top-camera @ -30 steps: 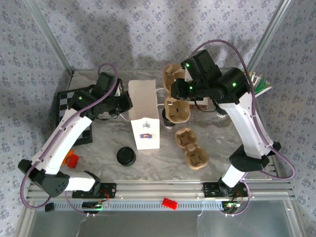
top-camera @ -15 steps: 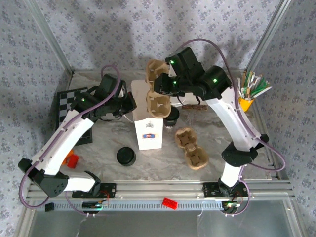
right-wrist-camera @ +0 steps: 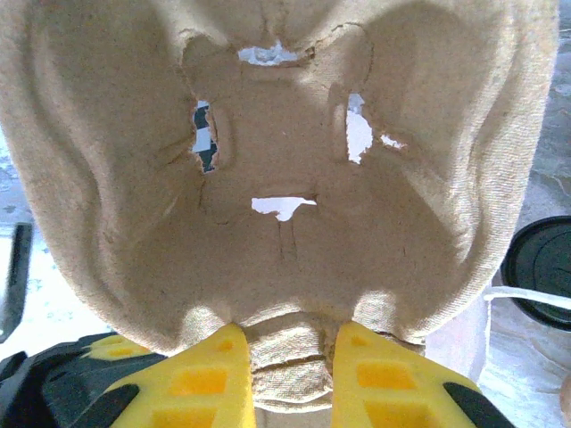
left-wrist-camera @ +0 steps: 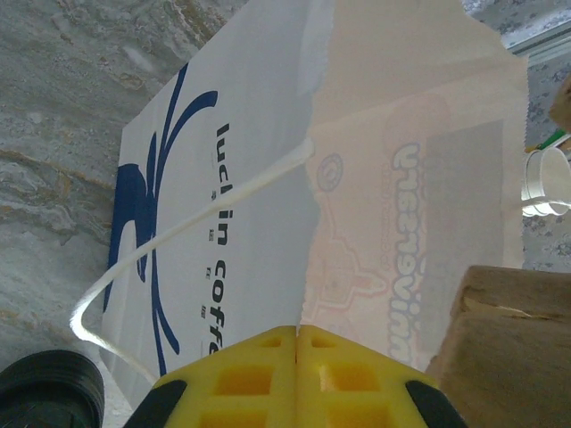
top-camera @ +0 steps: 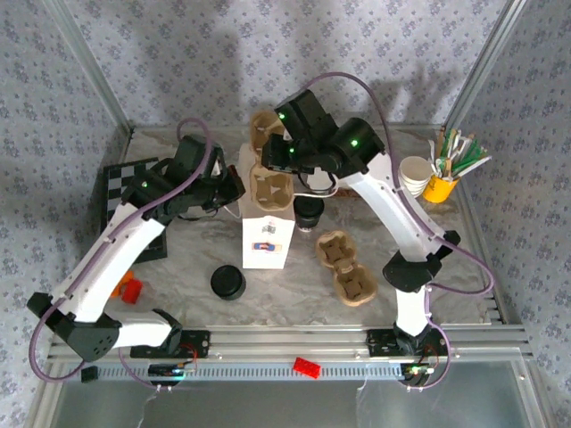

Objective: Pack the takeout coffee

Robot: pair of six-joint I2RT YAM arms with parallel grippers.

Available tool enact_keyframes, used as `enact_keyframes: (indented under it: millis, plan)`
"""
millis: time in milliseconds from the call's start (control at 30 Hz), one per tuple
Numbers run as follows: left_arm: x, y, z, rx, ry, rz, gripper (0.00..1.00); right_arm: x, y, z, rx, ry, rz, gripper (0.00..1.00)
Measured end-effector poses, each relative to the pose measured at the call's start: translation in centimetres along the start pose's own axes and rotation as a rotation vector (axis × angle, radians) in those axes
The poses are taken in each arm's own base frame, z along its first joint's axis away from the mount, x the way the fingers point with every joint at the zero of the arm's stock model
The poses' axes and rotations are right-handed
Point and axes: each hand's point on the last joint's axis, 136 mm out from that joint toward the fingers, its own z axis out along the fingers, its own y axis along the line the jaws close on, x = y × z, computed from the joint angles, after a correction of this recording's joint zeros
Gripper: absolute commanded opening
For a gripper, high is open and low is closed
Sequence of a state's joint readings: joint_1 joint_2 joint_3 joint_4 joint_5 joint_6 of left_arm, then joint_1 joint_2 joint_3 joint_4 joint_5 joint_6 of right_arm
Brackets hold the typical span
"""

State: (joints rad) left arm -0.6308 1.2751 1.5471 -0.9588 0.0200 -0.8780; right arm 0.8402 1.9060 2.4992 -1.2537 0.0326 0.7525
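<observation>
The takeout coffee (top-camera: pixel 310 212), a small pale cup with a dark top, stands on the table just right of the white paper bag (top-camera: pixel 266 234). My right gripper (top-camera: pixel 284 159) is shut on the narrow middle of a cardboard cup carrier (top-camera: pixel 268 176), which hangs over the bag's open top. In the right wrist view the fingers (right-wrist-camera: pixel 210 374) pinch the narrow middle of the carrier (right-wrist-camera: pixel 285 134). My left gripper (left-wrist-camera: pixel 297 334) is shut on the upper edge of the bag (left-wrist-camera: pixel 232 178), holding its mouth at the left side (top-camera: pixel 230 189).
A second cup carrier (top-camera: pixel 346 266) lies right of the bag. A loose black lid (top-camera: pixel 227 282) sits in front of the bag. A stack of white cups (top-camera: pixel 416 174) and a yellow holder of stirrers (top-camera: pixel 443 185) stand at the far right. A checkered board (top-camera: pixel 125 192) lies at left.
My right arm has carried the cup carrier leftward, from beside the bag to over its open top. The left gripper has kept its hold on the bag's edge.
</observation>
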Motion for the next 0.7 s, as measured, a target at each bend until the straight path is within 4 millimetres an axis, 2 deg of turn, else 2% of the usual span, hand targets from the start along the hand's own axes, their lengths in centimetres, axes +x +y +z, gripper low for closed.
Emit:
enact_keyframes:
  millis: [300, 700]
  plan:
    - [0.0, 0.0, 0.1, 0.011, -0.008, -0.015, 0.00, 0.3, -0.7, 2.2, 0.066, -0.001, -0.012, 0.19]
    - [0.0, 0.3, 0.3, 0.010, -0.021, -0.033, 0.00, 0.7, 0.6, 2.0, 0.033, 0.001, -0.004, 0.18]
